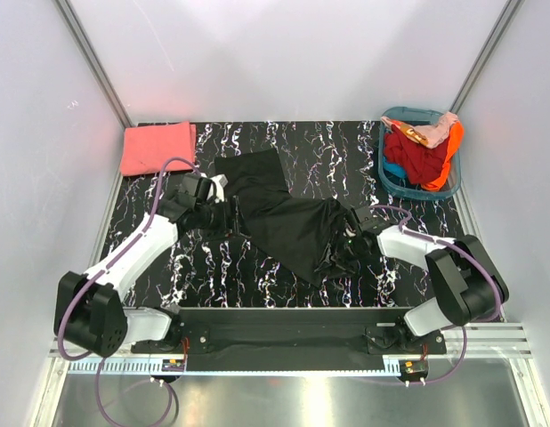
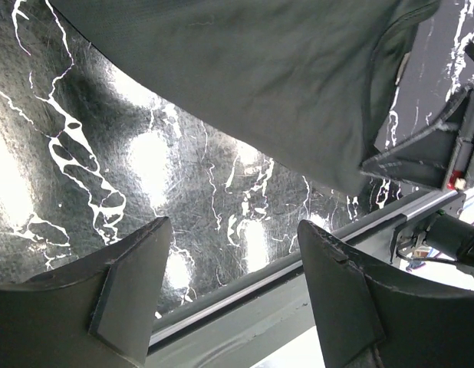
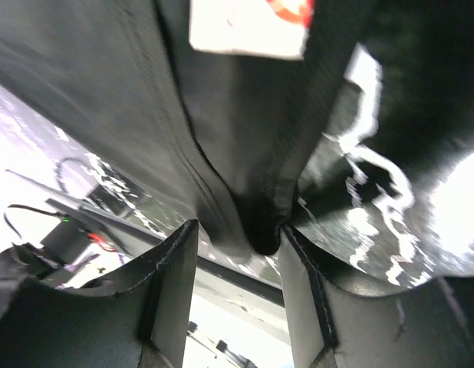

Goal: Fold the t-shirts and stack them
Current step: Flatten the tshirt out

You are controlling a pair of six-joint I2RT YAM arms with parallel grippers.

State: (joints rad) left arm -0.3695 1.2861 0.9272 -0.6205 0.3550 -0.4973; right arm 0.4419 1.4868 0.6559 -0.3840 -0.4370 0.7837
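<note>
The black shirt [image 1: 284, 218] lies rumpled on the middle of the table [image 1: 248, 280]. The pink shirt [image 1: 157, 148] sits folded at the far left corner. The left gripper [image 2: 233, 291] is spread wide and empty. The right gripper [image 3: 237, 284] stands half-closed round a black fold, though I cannot tell if it pinches. A white tag [image 3: 248, 27] carries a red mark, too blurred to read.

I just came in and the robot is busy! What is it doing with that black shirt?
Two robot arms are working on a black t-shirt lying spread on the table. The right gripper has a fold of the shirt's edge between its fingers. The left gripper is open beside the shirt's other side, holding nothing. A coral-pink t-shirt already lies folded in the far left corner.
</note>
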